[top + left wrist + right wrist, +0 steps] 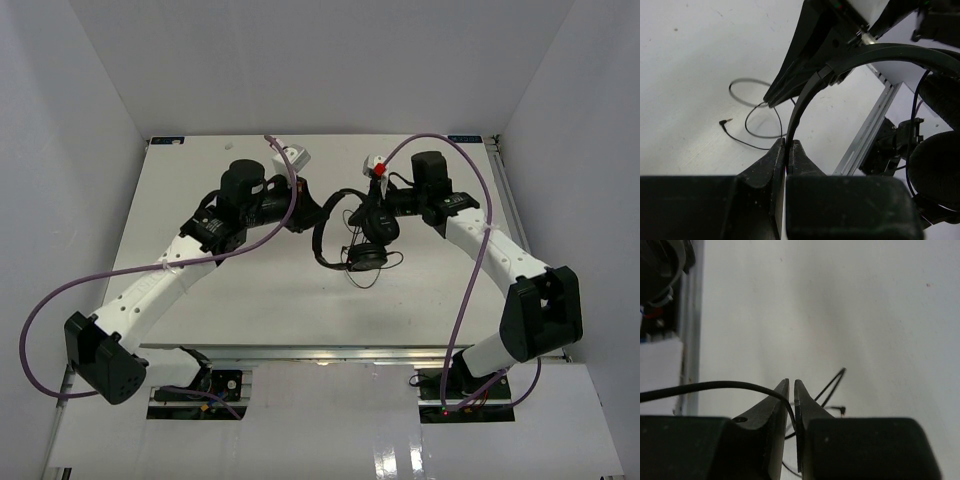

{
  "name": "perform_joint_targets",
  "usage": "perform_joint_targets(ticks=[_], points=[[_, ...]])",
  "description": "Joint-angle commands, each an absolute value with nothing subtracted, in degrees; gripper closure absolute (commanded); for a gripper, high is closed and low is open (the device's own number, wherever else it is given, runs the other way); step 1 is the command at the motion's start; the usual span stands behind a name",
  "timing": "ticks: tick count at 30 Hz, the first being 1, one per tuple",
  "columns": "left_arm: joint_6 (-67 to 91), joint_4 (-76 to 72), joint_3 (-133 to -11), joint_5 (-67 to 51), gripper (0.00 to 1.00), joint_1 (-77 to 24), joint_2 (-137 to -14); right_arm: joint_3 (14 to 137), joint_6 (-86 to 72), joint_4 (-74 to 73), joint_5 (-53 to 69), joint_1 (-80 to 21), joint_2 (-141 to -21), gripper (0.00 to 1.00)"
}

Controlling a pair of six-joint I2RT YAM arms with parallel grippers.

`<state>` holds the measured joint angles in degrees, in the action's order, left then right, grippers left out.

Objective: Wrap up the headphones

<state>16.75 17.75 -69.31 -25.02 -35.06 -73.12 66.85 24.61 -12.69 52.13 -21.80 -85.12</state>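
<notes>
The black headphones (366,257) hang above the middle of the table, held between both arms. My left gripper (322,212) is shut on the thin headband (805,95), which runs up from my jaws (788,142). Both padded earcups hang at the right of the left wrist view. My right gripper (362,205) is shut on the thin black cord (715,386), which arcs in from the left and passes between my jaws (791,382). The loose rest of the cord (760,125) loops on the table, its plug (722,121) lying free; the plug also shows in the right wrist view (840,410).
Purple robot cables (470,270) arc over both arms. An aluminium rail (330,350) runs along the table's near edge and shows in the left wrist view (870,130). White walls (60,150) enclose the table on three sides.
</notes>
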Motion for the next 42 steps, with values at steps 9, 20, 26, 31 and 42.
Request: perform_joint_targets(ticks=[9, 20, 26, 31, 42], points=[[23.6, 24.4, -89.0, -26.2, 1.00, -35.4, -74.0, 64.2, -2.0, 19.0, 63.8, -25.5, -89.9, 0.74], [28.0, 26.1, -100.3, -22.3, 1.00, -35.3, -76.2, 58.7, -0.6, 21.7, 64.1, -28.1, -90.0, 0.65], [28.9, 26.2, -102.3, -20.7, 1.00, -35.3, -76.5, 57.3, 3.9, 18.0, 64.1, -28.1, -88.9, 0.71], [28.7, 27.8, -104.2, -18.6, 1.00, -35.3, -76.7, 58.3, 14.7, 8.0, 63.0, -28.1, -87.7, 0.52], [29.7, 28.3, -102.9, -16.5, 1.00, -35.2, -75.8, 56.7, 43.1, -5.9, 50.1, -27.6, -85.5, 0.10]])
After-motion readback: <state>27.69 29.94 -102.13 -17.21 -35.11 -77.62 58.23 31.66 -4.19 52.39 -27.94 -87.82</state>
